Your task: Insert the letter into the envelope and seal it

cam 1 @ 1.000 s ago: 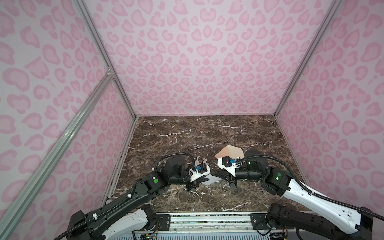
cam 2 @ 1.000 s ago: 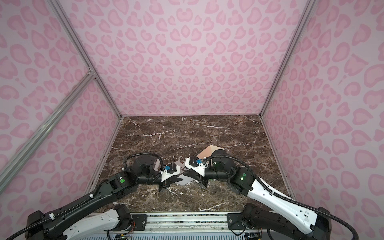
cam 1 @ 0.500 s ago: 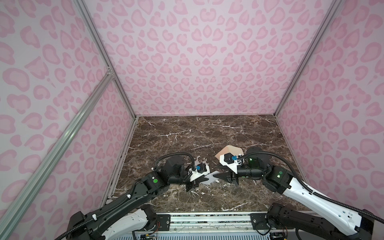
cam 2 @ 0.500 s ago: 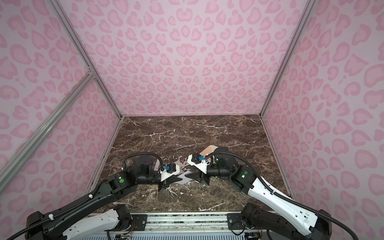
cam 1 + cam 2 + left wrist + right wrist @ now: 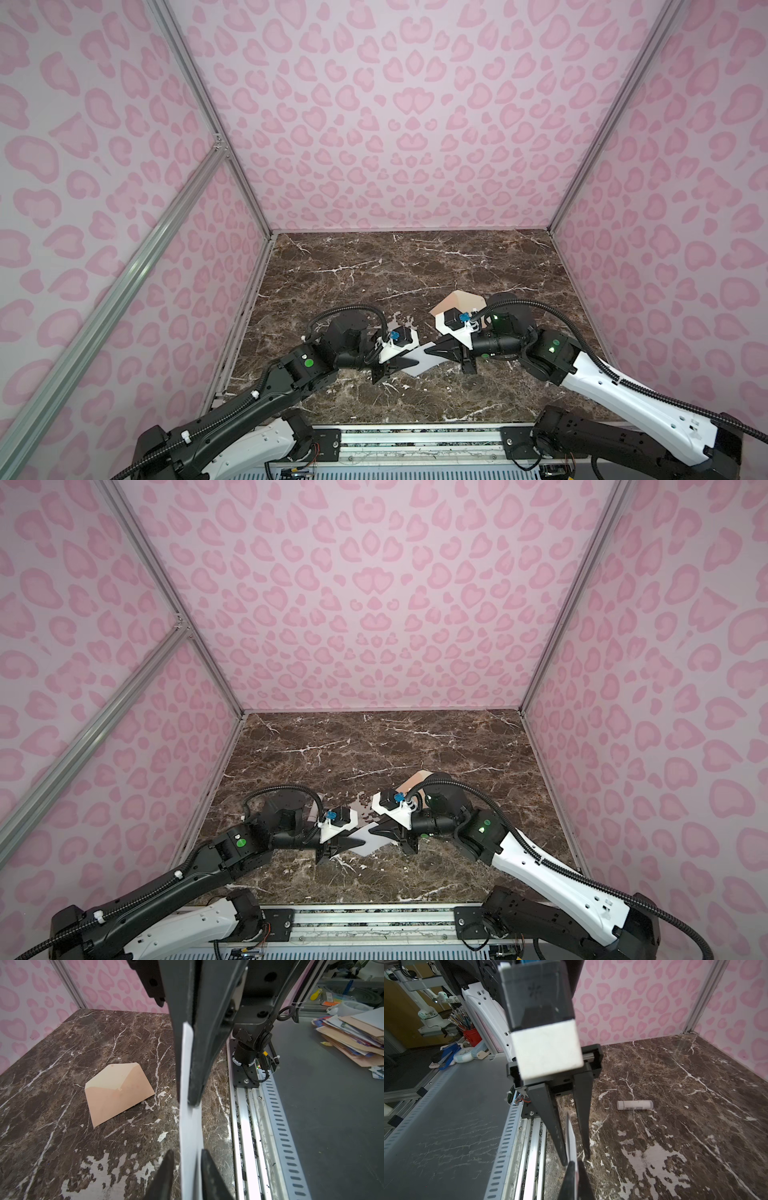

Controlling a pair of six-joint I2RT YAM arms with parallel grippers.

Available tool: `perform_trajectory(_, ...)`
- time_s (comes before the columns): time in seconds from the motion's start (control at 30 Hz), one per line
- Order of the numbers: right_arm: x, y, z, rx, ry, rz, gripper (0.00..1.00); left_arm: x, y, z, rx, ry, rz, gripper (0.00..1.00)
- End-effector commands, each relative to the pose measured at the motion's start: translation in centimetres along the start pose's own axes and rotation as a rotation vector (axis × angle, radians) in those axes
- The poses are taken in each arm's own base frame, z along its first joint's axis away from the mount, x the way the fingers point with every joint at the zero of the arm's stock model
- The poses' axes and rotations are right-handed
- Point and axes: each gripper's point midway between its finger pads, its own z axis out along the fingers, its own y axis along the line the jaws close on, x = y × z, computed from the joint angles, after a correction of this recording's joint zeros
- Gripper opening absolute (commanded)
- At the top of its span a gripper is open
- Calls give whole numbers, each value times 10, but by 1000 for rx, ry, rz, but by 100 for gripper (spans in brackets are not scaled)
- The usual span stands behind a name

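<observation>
Since the earlier frames the left claw (image 5: 187,1152) has parted its jaws, which now stand slightly apart on either side of the letter (image 5: 419,360), while the right claw (image 5: 575,1162) has closed on the opposite end. The letter shows a plain white face in both top views. It is held above the counter (image 5: 415,270) near the front edge, long axis running claw to claw, edge-on in both wrist views. The peach-tan envelope (image 5: 118,1093) lies flat behind, flap open.

Both top views look steeply down from above the near edge onto the whole tabletop (image 5: 415,266). The wrist cameras sit close and low, facing each other across the letter (image 5: 190,1126), which both show.
</observation>
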Motion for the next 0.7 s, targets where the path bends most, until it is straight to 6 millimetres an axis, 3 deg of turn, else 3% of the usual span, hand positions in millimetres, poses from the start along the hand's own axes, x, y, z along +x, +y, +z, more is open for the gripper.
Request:
perform_trajectory(0.0,-2,4,-2,-14,-13,-3,0,-23,-3,-4,16,-97,37,31)
perform_trajectory(0.13,1,5,-2,-16,-6,-6,0,-36,-8,-5,58,-132,56,29)
perform_trajectory(0.23,3,4,-2,-13,8,-5,0,-35,-9,-2,80,-115,51,12)
perform_trajectory(0.33,4,4,-3,-5,13,-13,0,-36,-13,-1,109,-117,51,4)
perform_trajectory(0.47,2,2,-7,12,2,-25,0,-30,-14,0,109,-98,33,4)
perform_trajectory(0.53,1,1,-10,23,-8,-30,0,-24,-15,0,107,-83,21,23)
perform_trajectory(0.57,0,0,-11,27,-12,-32,0,-20,-16,0,112,-70,13,25)
perform_trajectory(0.67,-1,-2,-14,38,-19,-35,0,-11,-17,0,115,-49,-10,20)
